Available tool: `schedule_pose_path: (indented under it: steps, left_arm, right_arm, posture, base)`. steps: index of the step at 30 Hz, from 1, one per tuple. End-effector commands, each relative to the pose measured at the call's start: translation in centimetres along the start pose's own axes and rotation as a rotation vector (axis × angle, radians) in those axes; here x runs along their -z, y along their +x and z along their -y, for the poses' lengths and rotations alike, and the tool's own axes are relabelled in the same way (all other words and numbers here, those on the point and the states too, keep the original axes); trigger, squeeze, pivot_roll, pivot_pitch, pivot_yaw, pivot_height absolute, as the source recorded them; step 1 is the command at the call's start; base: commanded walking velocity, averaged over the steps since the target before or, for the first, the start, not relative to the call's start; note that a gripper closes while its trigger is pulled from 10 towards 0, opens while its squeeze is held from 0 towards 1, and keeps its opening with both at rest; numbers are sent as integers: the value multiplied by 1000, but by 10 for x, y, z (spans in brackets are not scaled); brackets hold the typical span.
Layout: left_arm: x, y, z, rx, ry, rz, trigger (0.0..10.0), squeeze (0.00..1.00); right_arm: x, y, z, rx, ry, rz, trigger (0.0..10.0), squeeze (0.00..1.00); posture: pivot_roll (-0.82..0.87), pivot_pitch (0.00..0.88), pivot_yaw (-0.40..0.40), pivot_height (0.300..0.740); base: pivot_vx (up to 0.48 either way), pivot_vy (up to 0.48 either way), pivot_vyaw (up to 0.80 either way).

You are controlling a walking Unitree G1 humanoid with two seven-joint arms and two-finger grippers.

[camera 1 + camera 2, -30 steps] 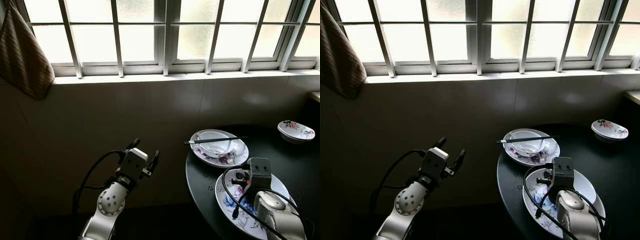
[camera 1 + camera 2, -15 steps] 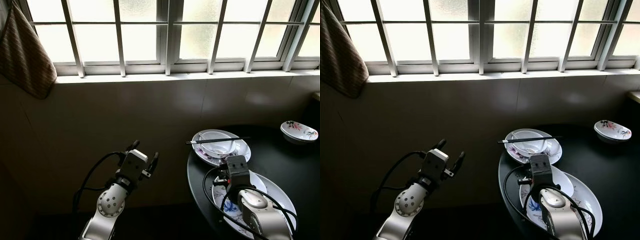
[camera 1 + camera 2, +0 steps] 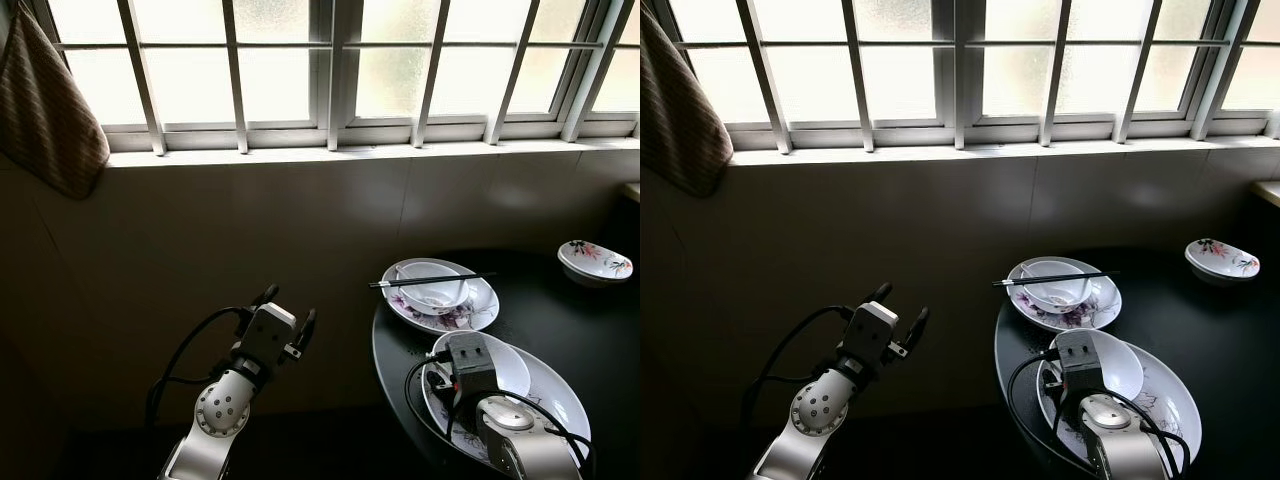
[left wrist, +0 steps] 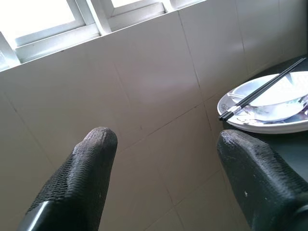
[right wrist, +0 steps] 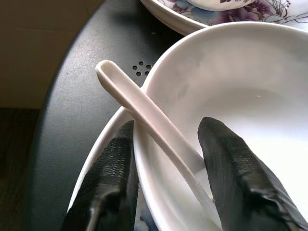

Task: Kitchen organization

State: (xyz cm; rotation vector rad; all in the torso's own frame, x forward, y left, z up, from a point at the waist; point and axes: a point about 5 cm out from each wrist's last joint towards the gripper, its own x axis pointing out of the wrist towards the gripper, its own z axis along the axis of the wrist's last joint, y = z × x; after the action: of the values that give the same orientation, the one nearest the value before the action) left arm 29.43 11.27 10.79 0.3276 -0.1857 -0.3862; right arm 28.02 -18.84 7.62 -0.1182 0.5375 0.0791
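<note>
Left eye view: a round dark bench [image 3: 400, 350] stands under a barred window [image 3: 330, 70], with a cloth [image 3: 45, 110] hung at the window's left. On the bench lie three groups of crockery. The far plate [image 3: 480, 310] carries a bowl [image 3: 432, 285] with chopsticks [image 3: 430, 281] laid across its rim, apparently left as used. A small dish [image 3: 595, 262] sits well apart at the far right. The near plate [image 3: 560, 385] holds a white bowl [image 3: 510, 365], and the right gripper [image 3: 465, 362] is down over that bowl's left rim. The left gripper [image 3: 285, 310] hovers off the bench, pointed at the tiled wall, fingers apart and empty; it looks parked clear of the work.

Right eye view: same layout; nothing further to record.

Left wrist view: both fingers [image 4: 86, 168] stand wide apart with only wall tiles between them. The far plate, bowl and chopsticks show beside one finger, not within reach of the gap.

Right wrist view: a white spoon [image 5: 144, 113] rests in the bowl, its handle leaning out over the rim above the bench. The fingers [image 5: 113, 168] are one outside the rim and one inside, gripping the spoon and rim between them. I judge this a grip to lift the spoon, or bowl, for clearing
</note>
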Motion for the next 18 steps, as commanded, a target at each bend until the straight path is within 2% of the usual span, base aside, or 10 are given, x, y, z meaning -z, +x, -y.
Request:
schedule_pose_path:
  steps: [1,18]
  left_arm:
    - [3,-1,1,10,14,-11,10000,0]
    - [4,-1,1,9,15,-12,10000,0]
  right_arm:
    - [-2,-2,-5,-42,43,36,0,0]
    - [-2,-2,-4,-35,40,35,0,0]
  posture:
    - [-140,0,-31,740]
    - [-140,0,-30,740]
  base:
    - [0,0,0]
    - [0,0,0]
